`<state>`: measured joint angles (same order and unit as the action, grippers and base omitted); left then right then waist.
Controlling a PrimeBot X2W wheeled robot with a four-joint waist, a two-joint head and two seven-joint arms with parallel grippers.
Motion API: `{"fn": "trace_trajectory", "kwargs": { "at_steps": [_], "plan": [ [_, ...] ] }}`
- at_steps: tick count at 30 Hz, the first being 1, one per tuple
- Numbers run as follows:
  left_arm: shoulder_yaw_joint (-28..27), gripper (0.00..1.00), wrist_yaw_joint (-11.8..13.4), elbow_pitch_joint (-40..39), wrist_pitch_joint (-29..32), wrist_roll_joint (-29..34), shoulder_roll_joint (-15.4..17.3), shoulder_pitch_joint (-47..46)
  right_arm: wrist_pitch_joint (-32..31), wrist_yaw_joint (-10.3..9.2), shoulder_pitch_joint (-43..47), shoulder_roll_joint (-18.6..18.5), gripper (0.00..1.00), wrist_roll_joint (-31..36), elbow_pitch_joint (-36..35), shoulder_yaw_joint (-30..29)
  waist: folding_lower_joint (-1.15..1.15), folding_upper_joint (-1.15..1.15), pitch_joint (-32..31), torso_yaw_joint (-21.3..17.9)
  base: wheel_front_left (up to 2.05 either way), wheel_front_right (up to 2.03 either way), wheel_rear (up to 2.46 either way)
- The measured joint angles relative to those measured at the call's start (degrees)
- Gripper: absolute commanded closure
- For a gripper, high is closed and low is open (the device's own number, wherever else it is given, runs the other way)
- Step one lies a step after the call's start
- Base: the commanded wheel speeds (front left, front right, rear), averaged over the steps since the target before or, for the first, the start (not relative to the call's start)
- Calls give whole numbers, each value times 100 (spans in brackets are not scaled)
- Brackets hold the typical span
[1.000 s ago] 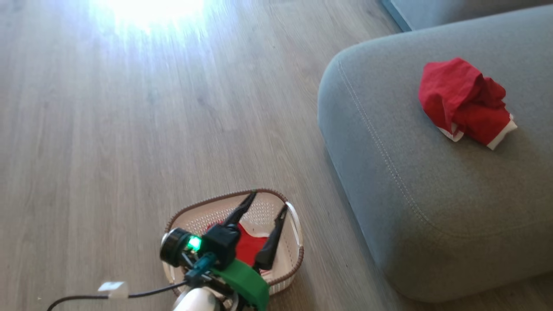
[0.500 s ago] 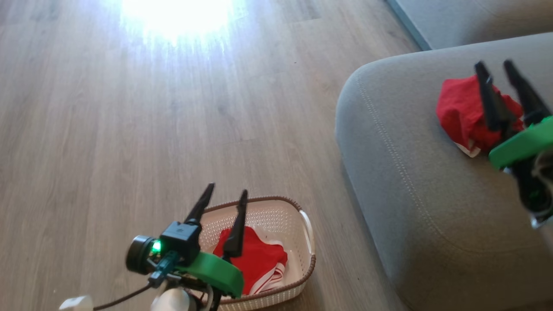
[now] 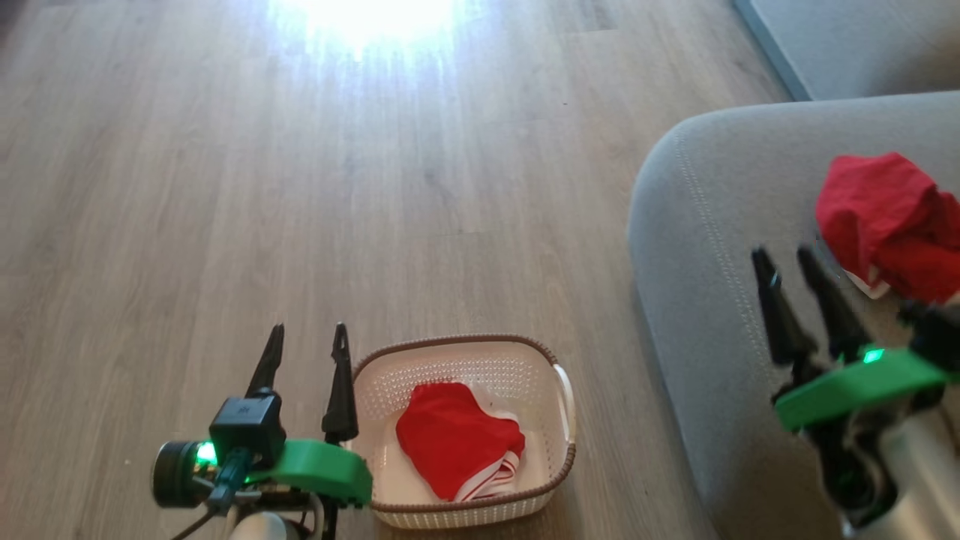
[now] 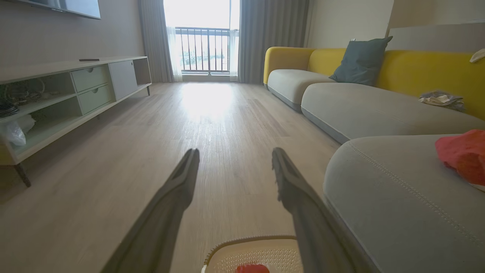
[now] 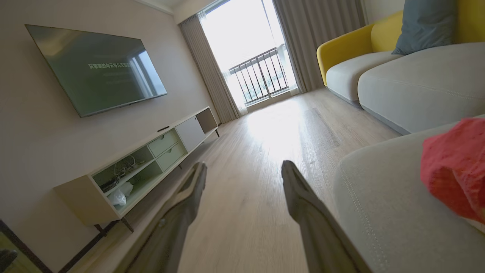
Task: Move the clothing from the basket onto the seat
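Observation:
A cream basket (image 3: 564,396) with a brown rim stands on the wood floor, with red clothing (image 3: 454,439) with white stripes lying inside it. A second red garment (image 3: 885,217) lies crumpled on the grey seat (image 3: 712,300). My left gripper (image 3: 309,341) hovers open just left of the basket, its fingers empty. My right gripper (image 3: 784,259) is open above the seat, left of the red garment there. The left wrist view shows the basket's rim (image 4: 246,242), the seat (image 4: 394,197) and the garment (image 4: 464,153). The right wrist view shows the garment (image 5: 454,167) on the seat (image 5: 382,212).
A low TV cabinet (image 4: 68,98) runs along the left wall under a wall TV (image 5: 94,68). Yellow-backed sofa sections (image 4: 360,102) with a blue-grey cushion (image 4: 360,60) extend toward a balcony door (image 4: 204,38). Open wood floor (image 3: 300,187) spreads ahead.
The head camera has swung, shifting the scene rightward. My left gripper has come out of the basket to its left side. My right gripper has pulled back off the garment on the seat.

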<state>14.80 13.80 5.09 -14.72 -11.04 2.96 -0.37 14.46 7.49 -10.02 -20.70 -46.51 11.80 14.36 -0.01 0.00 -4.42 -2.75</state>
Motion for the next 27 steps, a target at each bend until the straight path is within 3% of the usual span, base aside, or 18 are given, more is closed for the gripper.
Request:
{"fn": "trace_trajectory", "kwargs": {
  "at_steps": [17, 27],
  "plan": [
    [-148, 0, 9, 357, 0, 177, 0, 321, 0, 0, 1215, 971, 0, 1427, -164, -349, 0, 0, 104, 170, 0, 0, 0],
    [-145, 0, 8, 383, 0, 175, 0, 320, 0, 1, 1220, 1022, 0, 1493, -163, -480, 0, 0, 91, 124, 0, 0, 0]
  ]
}}
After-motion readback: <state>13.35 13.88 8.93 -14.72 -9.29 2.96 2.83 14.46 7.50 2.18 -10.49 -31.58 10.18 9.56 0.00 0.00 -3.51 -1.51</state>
